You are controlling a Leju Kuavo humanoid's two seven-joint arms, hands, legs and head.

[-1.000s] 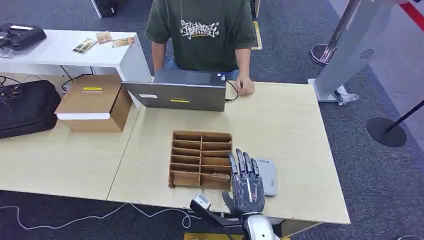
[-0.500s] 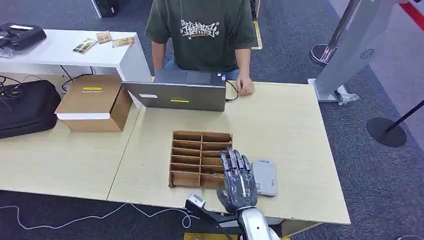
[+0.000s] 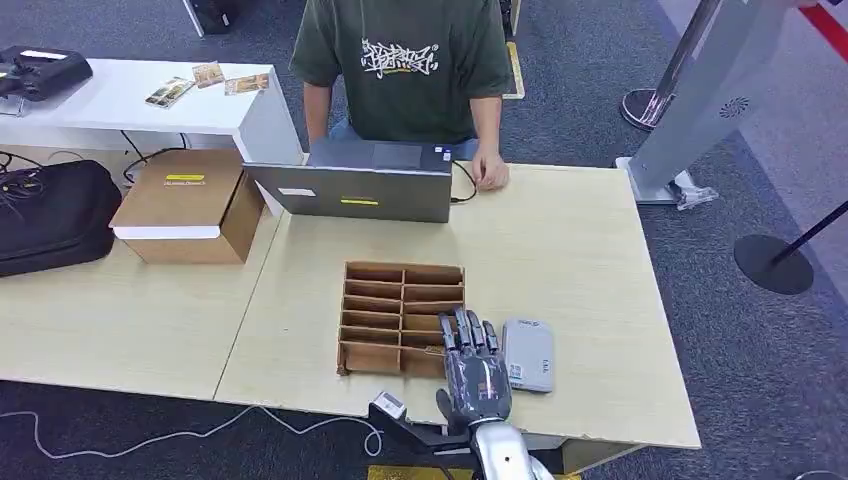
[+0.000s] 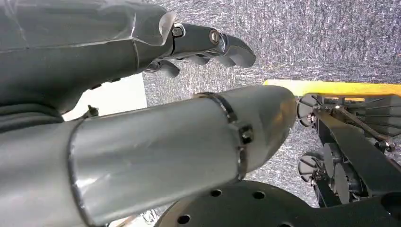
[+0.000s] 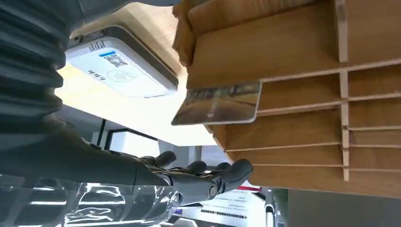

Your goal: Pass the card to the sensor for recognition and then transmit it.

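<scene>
The right hand (image 3: pixel 476 372) hovers empty, fingers spread, over the near right corner of the brown slotted wooden organiser (image 3: pixel 402 318), where a card (image 5: pixel 218 103) stands, beside the grey sensor pad (image 3: pixel 528 354).

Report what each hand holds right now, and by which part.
Nothing is held. The right hand hovers open over the near edge of the cardboard organizer, short of the card standing in its slot. The left hand is empty.
</scene>
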